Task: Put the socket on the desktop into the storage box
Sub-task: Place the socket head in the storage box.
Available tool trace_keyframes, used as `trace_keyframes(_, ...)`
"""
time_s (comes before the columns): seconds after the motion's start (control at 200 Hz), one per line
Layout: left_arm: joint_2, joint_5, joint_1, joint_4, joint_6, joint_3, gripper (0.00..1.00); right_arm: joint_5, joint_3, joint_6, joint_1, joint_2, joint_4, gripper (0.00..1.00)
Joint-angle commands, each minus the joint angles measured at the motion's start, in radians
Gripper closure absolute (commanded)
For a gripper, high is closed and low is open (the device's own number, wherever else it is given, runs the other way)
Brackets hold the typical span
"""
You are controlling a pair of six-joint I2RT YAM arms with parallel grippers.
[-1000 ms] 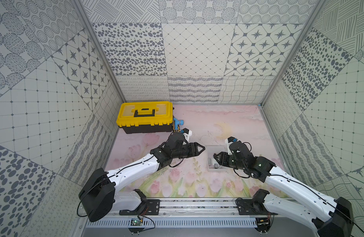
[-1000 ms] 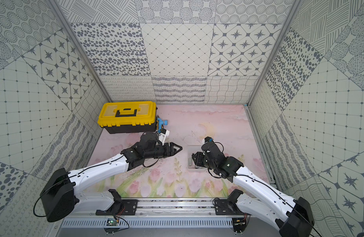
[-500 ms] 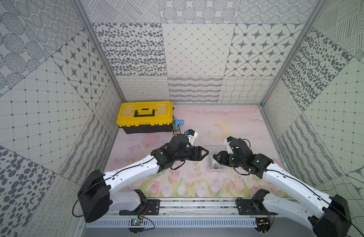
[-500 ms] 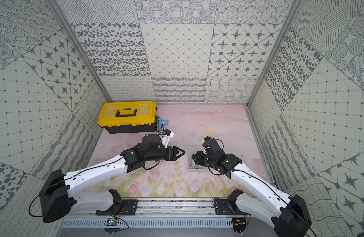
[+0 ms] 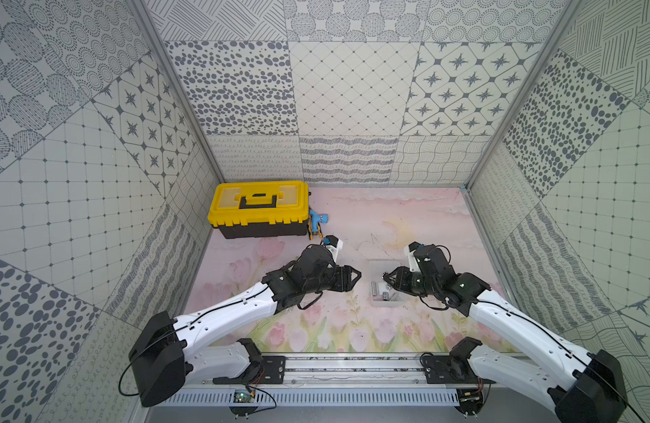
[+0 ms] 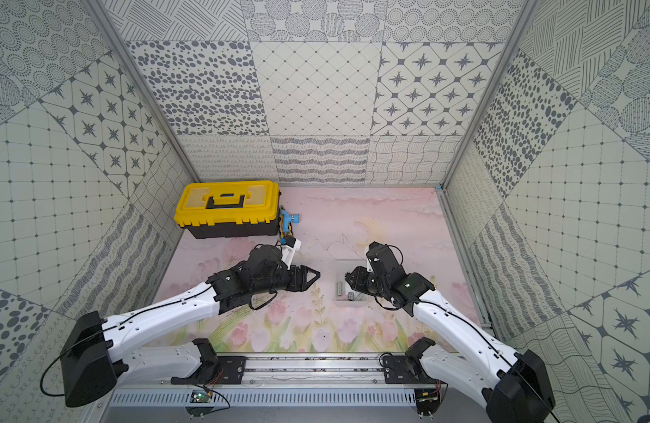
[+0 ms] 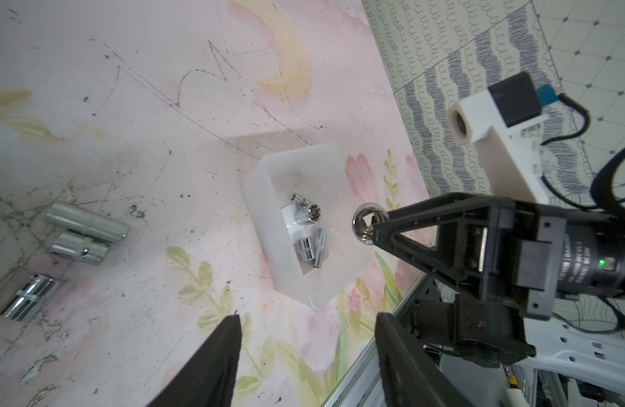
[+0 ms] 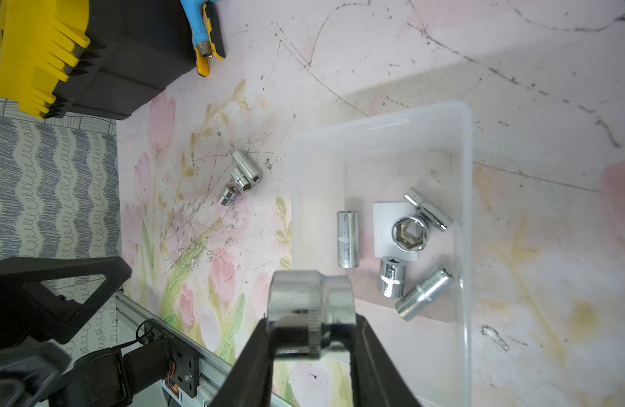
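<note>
Clamping a wide chrome socket [image 8: 311, 306] by its sides, the right gripper [image 8: 311, 333] has its jaws shut tight on it and holds it above the storage box [image 8: 378, 121], close to one long wall and not yet released. Left gripper [image 7: 307, 317]: jaws apart with nothing between them, hovering over the desktop [image 7: 145, 141] just short of the box. Inside the box lie five sockets [image 8: 348, 239], one standing on end on the white label, the others on their sides. Out on the desktop, three loose sockets [image 8: 246, 169] lie bunched together between the box and the yellow toolbox [image 5: 259, 208]. So it looks well past halfway: five in, a sixth about to be dropped, and three left to fetch, probably by the free left arm, which is nearer to them.
</note>
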Motion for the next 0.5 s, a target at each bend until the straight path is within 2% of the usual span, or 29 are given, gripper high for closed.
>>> trace_keyframes(0.0, -0.020, -0.125, -0.007, -0.060, 0.033, -0.005, 0.34, -0.001, -0.010, -0.005, -0.005, -0.005, 0.050, 1.00)
trace_keyframes(0.265, -0.003, -0.181, 0.000, -0.096, -0.001, -0.008, 0.33, 0.019, 0.000, -0.018, -0.007, -0.006, 0.027, 1.00)
trace_keyframes(0.49, 0.008, -0.168, 0.034, -0.136, -0.029, 0.009, 0.32, 0.073, 0.008, -0.059, -0.006, -0.011, -0.025, 1.00)
